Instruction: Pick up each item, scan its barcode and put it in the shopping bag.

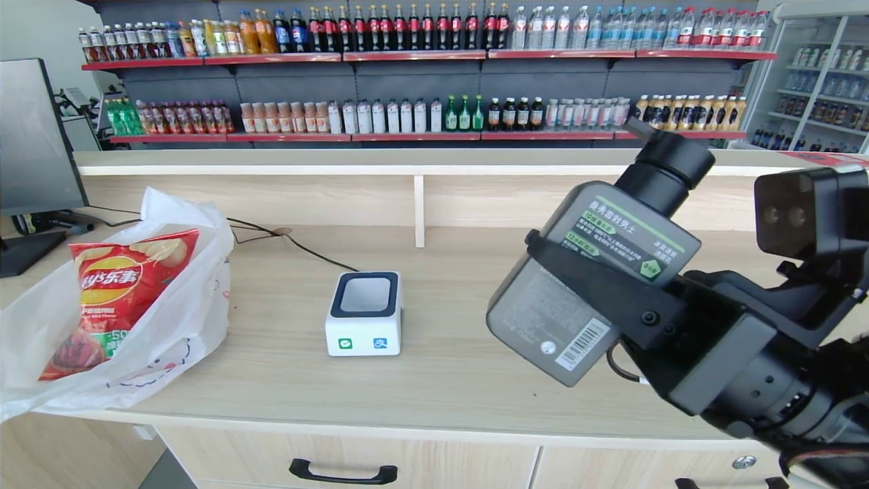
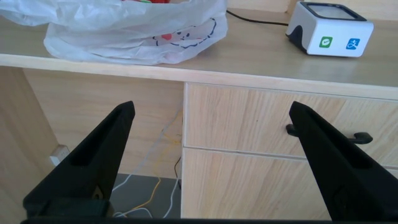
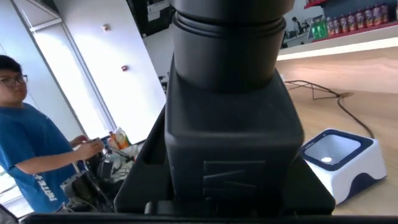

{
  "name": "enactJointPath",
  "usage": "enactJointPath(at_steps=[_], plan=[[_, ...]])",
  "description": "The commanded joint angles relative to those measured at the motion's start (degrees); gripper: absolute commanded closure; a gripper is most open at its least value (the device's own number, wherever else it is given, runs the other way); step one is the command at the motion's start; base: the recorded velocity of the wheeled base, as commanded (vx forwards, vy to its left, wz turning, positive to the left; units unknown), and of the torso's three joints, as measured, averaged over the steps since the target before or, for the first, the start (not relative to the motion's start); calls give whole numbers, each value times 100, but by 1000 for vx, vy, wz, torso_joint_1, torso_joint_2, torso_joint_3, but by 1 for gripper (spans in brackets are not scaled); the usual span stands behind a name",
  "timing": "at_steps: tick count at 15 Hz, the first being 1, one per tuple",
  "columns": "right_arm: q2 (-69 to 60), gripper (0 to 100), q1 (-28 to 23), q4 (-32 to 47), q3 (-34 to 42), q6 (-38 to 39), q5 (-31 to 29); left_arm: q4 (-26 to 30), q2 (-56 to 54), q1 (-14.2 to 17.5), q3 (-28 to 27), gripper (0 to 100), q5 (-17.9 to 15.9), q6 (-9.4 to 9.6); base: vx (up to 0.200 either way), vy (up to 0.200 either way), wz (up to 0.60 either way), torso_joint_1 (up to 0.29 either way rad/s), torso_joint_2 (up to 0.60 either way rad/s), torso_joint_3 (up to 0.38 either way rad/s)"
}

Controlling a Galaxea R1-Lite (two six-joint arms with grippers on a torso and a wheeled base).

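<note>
Right jaws clamp the bottle [image 1: 597,272], cap pointing upper right. We see the scanner [image 1: 364,312] left of it; left jaws gape wide.

A light wood counter [image 1: 441,380] with drawers [image 1: 271,456] has a raised ledge [image 1: 407,159] at its back. Behind, red-edged shelves [image 1: 421,58] carry rows of bottles [image 1: 380,117]. A glass-door fridge [image 1: 815,81] stands right, a monitor [image 1: 34,136] left. Tall windows [image 3: 68,74] give daylight.

White barcode sticker [image 1: 582,344] on the grey bottle [image 1: 543,299] at its lower corner, green-banded print label [image 1: 624,238] on its face, green icon [image 1: 347,344] and blue icon [image 1: 380,344] on the scanner [image 1: 364,319] front, round logo [image 1: 112,277] on the chip bag [image 1: 102,326].
</note>
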Motion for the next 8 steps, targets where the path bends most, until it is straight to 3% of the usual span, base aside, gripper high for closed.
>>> enactJointPath(at_steps=[1, 6, 8], plan=[[295, 100, -231, -6, 143, -362, -32, -1, -2, 0, 0, 0, 1, 0, 0, 0, 0, 0, 0, 0], [585, 100, -1172, -6, 767, -2436, -103, -1, -2, 0, 0, 0, 1, 0, 0, 0, 0, 0, 0, 0], [577, 100, -1233, -6, 732, -2726, -401, -1, -2, 0, 0, 0, 1, 0, 0, 0, 0, 0, 0, 0]])
